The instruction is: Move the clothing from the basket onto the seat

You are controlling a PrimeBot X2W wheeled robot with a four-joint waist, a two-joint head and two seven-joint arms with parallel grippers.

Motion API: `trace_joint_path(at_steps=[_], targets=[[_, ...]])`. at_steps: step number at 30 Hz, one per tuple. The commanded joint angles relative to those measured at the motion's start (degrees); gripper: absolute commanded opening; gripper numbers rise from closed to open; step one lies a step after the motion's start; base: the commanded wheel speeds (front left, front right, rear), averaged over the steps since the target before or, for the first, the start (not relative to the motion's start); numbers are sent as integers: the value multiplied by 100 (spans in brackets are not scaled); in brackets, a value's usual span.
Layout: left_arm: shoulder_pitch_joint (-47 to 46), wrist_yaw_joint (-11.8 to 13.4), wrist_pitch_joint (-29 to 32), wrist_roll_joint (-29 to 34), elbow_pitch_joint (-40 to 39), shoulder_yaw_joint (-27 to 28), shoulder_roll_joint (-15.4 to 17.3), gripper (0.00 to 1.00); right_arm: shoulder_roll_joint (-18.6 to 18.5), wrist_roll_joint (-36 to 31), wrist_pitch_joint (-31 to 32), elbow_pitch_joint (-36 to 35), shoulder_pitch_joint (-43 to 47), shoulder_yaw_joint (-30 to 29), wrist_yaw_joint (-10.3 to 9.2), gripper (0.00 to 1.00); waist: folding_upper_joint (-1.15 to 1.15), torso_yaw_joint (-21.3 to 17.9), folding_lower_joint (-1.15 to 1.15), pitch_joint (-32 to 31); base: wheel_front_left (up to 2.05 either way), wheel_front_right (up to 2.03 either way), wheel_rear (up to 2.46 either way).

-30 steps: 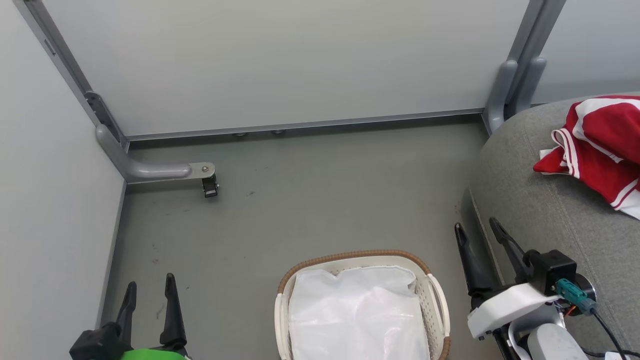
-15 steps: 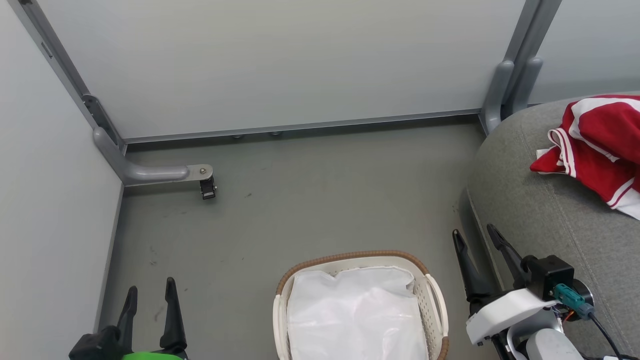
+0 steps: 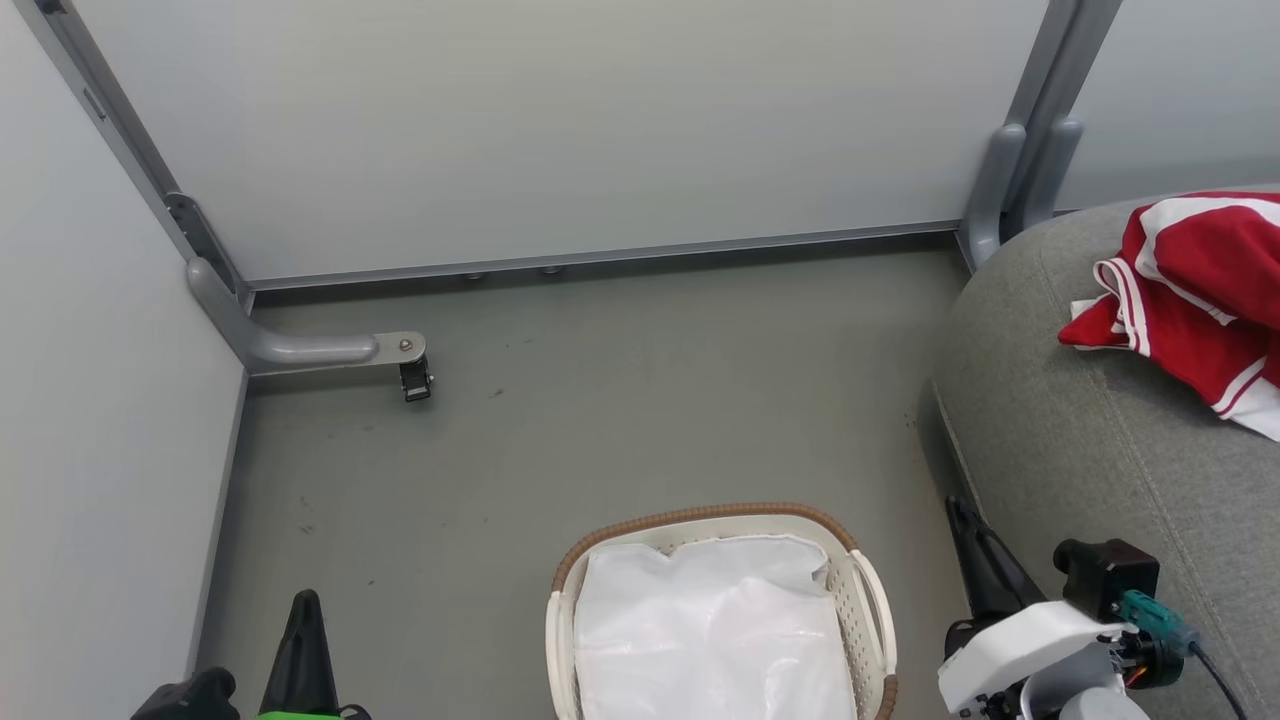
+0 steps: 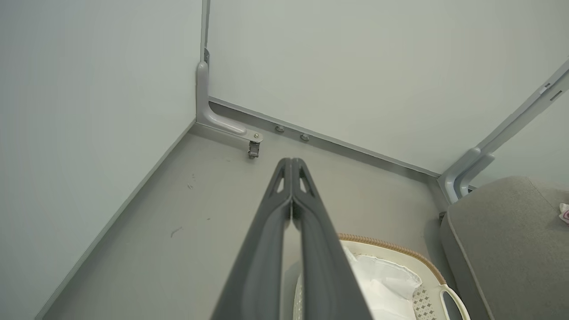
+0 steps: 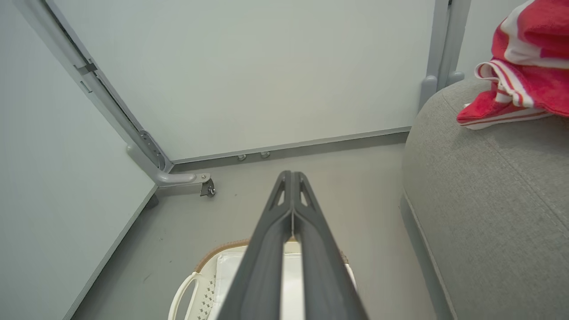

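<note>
The clothing, bright red with white stripe trim, lies crumpled on the rounded grey fabric seat at the right, well apart from the basket. The basket's brown woven-look rim rings a white liner, and it stands on the grey floor. The left gripper and the right gripper flank it, each with its dark fingers pressed together.

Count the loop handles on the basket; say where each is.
2. Left handle on the basket's left rim, right handle on its right rim; the near end is cut off, so more may be hidden.
</note>
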Motion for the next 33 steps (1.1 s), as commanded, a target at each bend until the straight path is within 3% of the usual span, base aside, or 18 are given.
trace_joint_path(at_steps=[1,33], targets=[[-133,-18,50,-231,-89,51,14,0,-33,275,55,-113,-85,-44,0,0,4,4,0,-1,0,0,0],[-548,-96,802,-2764,-163,281,24,0,-100,3161,761,-273,-154,-375,-2,0,19,72,0,-33,0,0,0]])
